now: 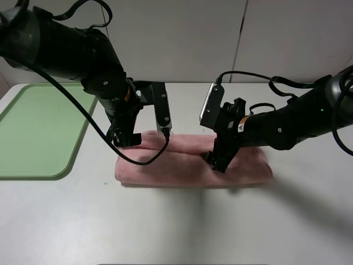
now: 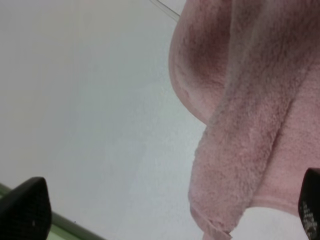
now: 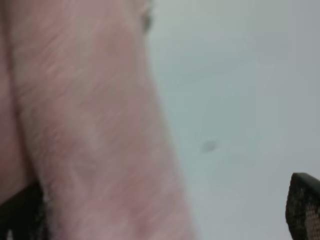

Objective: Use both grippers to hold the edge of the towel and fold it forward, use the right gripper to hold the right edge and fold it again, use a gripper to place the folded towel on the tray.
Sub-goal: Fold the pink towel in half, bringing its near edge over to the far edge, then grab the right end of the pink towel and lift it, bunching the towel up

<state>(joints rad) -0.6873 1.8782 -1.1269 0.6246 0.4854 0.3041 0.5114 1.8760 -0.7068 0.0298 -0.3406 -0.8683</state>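
The pink towel [image 1: 187, 163] lies folded into a long band in the middle of the white table. My left gripper [image 1: 146, 135] hangs over the towel's left end with its jaws wide apart. In the left wrist view the towel [image 2: 250, 125] lies between the dark fingertips [image 2: 27, 210], and nothing is gripped. My right gripper [image 1: 219, 157] sits low on the towel right of the middle. In the right wrist view the towel [image 3: 90, 130] runs past one fingertip, the other fingertip [image 3: 305, 207] is far off over bare table, and the jaws are open.
The green tray [image 1: 33, 132] lies at the left edge of the table, left of the towel. A strip of its rim [image 2: 75, 227] shows in the left wrist view. A grey wall stands behind the table. Black cables trail from both arms.
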